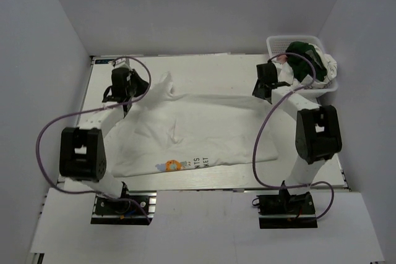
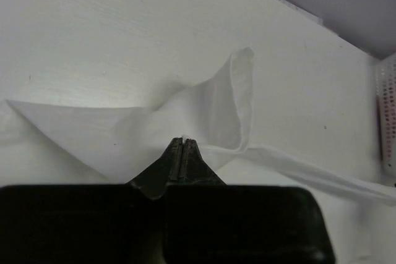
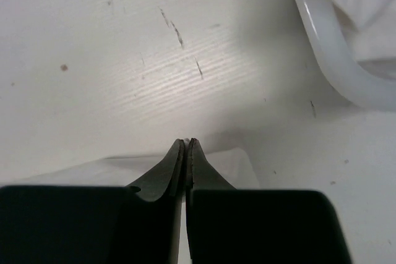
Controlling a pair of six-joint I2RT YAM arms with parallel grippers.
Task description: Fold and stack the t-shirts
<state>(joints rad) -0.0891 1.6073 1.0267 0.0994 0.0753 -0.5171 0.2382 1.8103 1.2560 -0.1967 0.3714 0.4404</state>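
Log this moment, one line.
left gripper: jaws shut on white t-shirt corner | right gripper: jaws shut at its edge | basket: more shirts

Overhead camera looks down; both wrist cameras sit close above the t-shirt (image 1: 204,131).

Basket (image 1: 276,42) crowds right gripper (image 1: 260,94); table's (image 1: 204,72) far strip seems open.

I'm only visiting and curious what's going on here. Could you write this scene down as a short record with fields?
on the table: white t-shirt, spread out, graphic at the near edge
left fingers: closed on its far left edge
right fingers: closed on its far right corner
basket: far right, holds crumpled shirts, dark green shirt on top
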